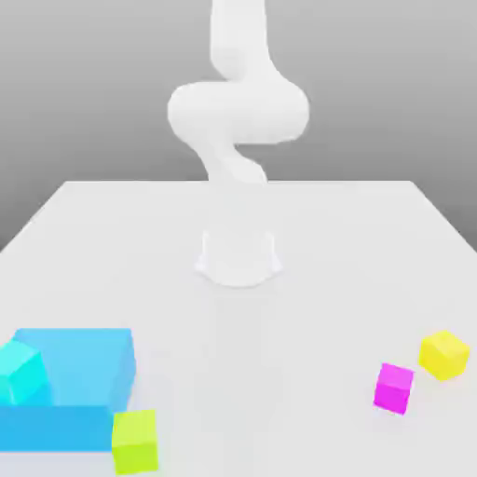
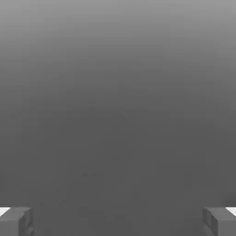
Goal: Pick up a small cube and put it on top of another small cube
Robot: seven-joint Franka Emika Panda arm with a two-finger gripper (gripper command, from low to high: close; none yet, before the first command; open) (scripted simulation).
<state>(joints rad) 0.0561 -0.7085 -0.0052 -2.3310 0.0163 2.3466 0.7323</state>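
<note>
The jaws (image 2: 118,222) stand released and wide apart in the hand view, while the magenta cube (image 1: 394,388) rests on the surface (image 1: 307,326) beside the yellow cube (image 1: 444,355), toward the exterior view's right.

We observe one small cube (image 1: 394,388), plain magenta-pink, its faces uniform in colour. We find it resting on the pale surface (image 1: 307,326), toward the exterior view's right and the near edge of that view. We record it as turned at an angle, with its top and side faces visible, and nothing stacked upon it.
</note>
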